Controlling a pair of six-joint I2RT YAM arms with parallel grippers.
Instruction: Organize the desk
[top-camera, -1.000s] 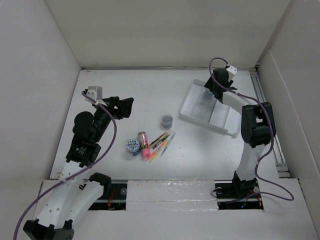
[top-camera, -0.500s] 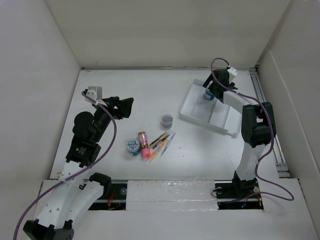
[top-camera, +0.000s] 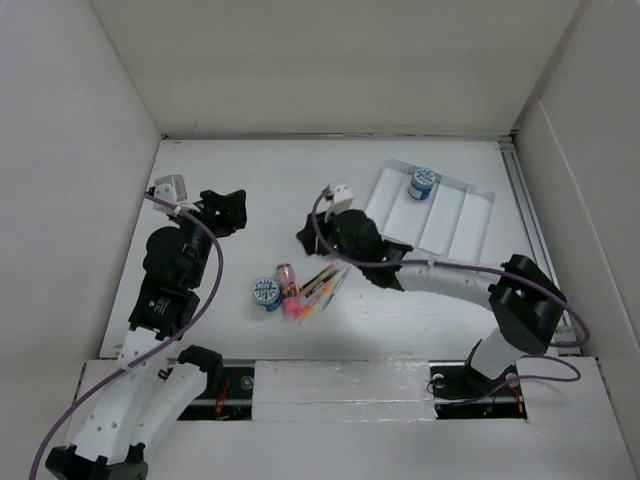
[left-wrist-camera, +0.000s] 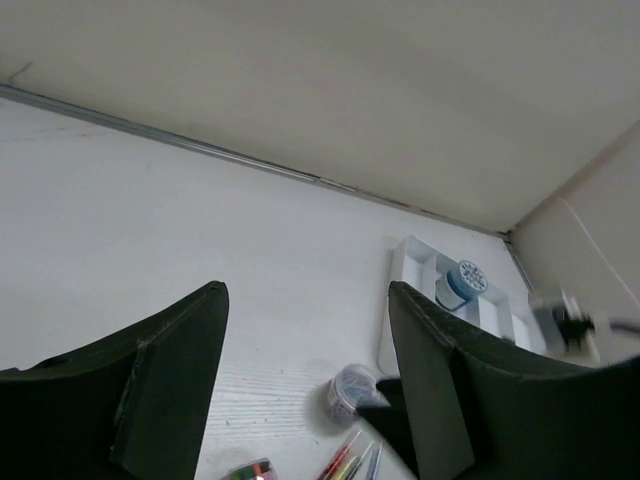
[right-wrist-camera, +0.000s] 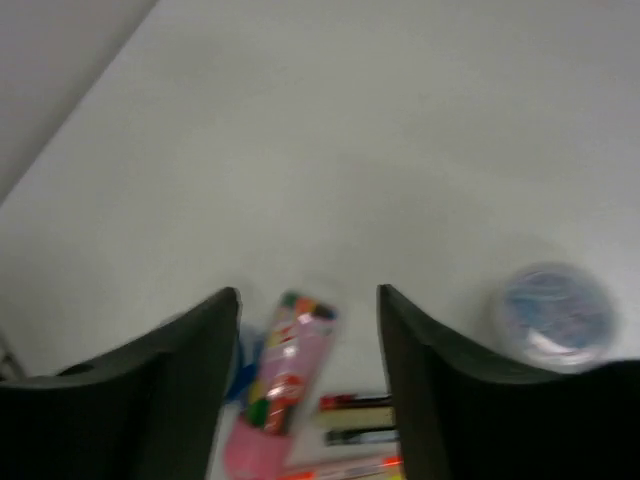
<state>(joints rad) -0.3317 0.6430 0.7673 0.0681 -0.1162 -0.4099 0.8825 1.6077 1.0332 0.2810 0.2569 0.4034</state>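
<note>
Right hand (right-wrist-camera: 308, 300) half open, nothing in it, well above the clutter in the middle of the worktop (top-camera: 260, 180).
Worktop: rigid flat white slab under both arms, running to the walls; it is not something to grip, so judged work is on the loose items it carries. Pink tube (right-wrist-camera: 285, 370) lies below the gap between the right fingers, looks light and smooth, likely to roll; best taken across its barrel. Small grey-lidded jar (right-wrist-camera: 555, 310) sits outside one finger, blurred; probably hard plastic, to be pinched across the sides. Coloured pens (top-camera: 322, 285) are thin, low and awkward. Compartment tray (top-camera: 470, 215) holds a blue-lidded jar (top-camera: 422, 182). Left hand (left-wrist-camera: 305, 300) also part open and empty, well clear of everything.
</note>
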